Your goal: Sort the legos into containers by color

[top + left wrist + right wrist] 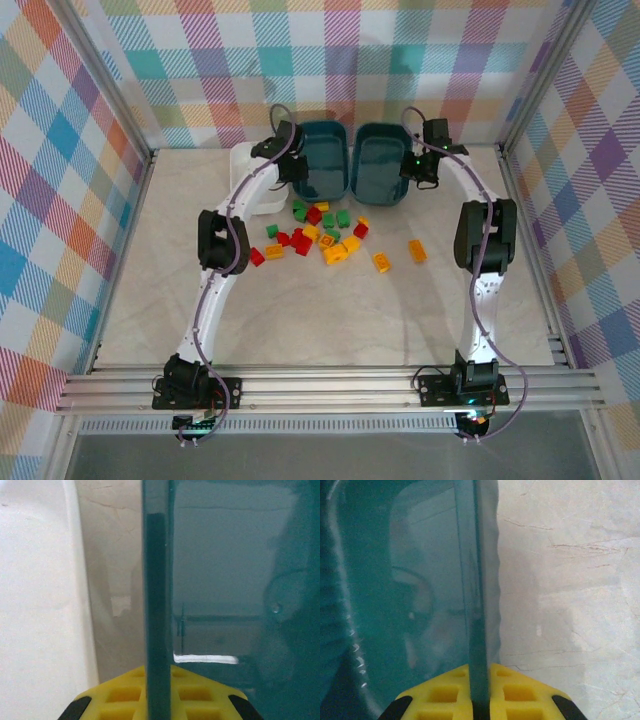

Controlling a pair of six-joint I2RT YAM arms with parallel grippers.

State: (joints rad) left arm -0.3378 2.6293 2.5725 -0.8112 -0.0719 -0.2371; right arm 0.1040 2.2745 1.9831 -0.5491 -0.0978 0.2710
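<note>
Left gripper (159, 680) clamps the side wall of a shallow dark teal plastic tub (230, 570), right gripper (480, 677) its twin tub (395, 580), likely to drag both toward the loose small plastic legos (322, 235).

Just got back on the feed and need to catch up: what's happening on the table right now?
The left gripper is shut on the left wall of the left teal tub, the right gripper on the right wall of the right teal tub. The white tub sits beside them, partly behind the left arm. The legos lie loose on the table in front of the tubs; both teal tubs look empty.
</note>
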